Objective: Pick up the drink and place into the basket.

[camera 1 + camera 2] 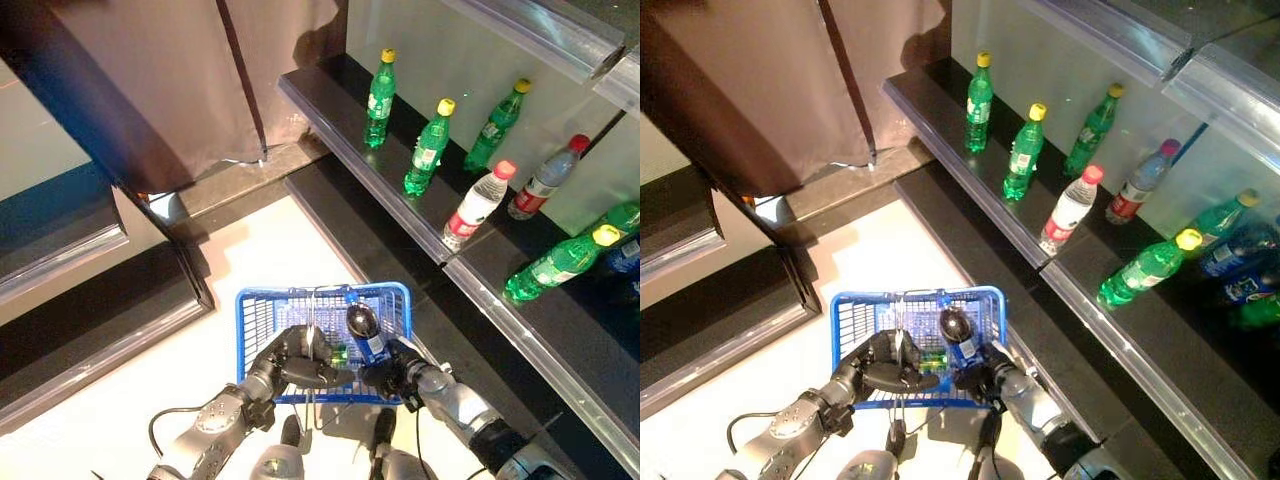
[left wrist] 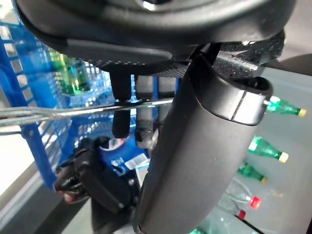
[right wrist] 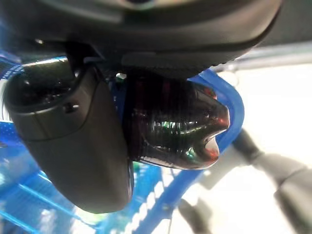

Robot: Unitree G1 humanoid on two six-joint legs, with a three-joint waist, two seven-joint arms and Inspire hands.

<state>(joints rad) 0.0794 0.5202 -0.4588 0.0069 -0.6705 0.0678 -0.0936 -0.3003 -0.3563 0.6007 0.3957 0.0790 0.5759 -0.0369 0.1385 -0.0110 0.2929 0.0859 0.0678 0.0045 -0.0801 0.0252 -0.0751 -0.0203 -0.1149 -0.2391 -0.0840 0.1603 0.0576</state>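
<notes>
A: Status on the drink?

B: Dark cola bottle (image 1: 365,333) with blue label, pinched in right hand (image 1: 392,377). Fingers and thumb curled round the lower body, confirmed in right wrist view (image 3: 170,126). Bottle tilted, cap end pointing away from the robot, sitting over the near right part of the blue basket (image 1: 254,305). Not released. Cannot tell whether touching the basket floor.

A: Left hand?

B: Left hand (image 1: 290,362) closed round the wire handle (image 2: 73,111) of the basket, at the near rim. Fingers wrapped over the metal bar in the left wrist view. Basket hanging in front of the robot, above a pale floor (image 1: 270,250).

A: Anything in the basket already?

B: One green bottle (image 2: 70,75) inside, seen through the mesh in the left wrist view, also as a green glint between the two hands in the head views.

A: Shelf?

B: Dark shelf (image 1: 330,110) on the right, running away from the robot. Three green bottles with yellow caps (image 1: 429,148) upright in a row. Two clear bottles with red caps (image 1: 478,205) beyond, near each other. Another green bottle with yellow cap (image 1: 560,262) further along, upright. Blue-labelled bottle (image 1: 1235,250) at the far right edge, partly cut off. All well apart from the hands.

A: Other side?

B: Brown curtain (image 1: 170,90) upper left, dark stepped ledge (image 1: 90,300) below it.
</notes>
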